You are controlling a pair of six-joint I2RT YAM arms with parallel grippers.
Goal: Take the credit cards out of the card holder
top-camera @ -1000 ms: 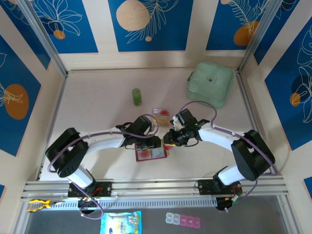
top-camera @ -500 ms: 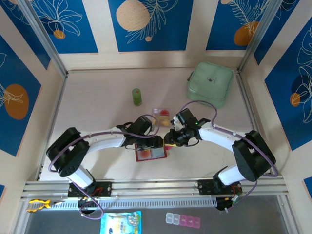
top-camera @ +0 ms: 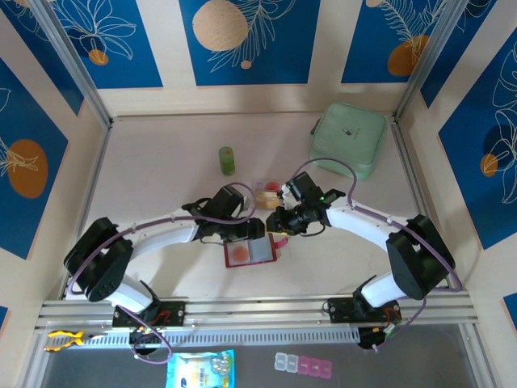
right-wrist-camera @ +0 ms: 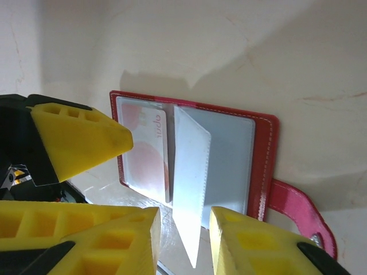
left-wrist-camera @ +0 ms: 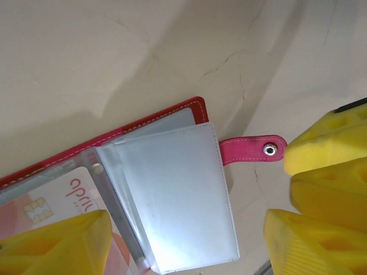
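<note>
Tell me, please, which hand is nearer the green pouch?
Right: the right hand sits below-left of the pouch; the left hand lies farther left.

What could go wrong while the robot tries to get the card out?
The right gripper is near a clear pocket leaf, so closing might pinch plastic, not the card, and lift the whole card holder. The left gripper sits very close by, so the two could bump.
</note>
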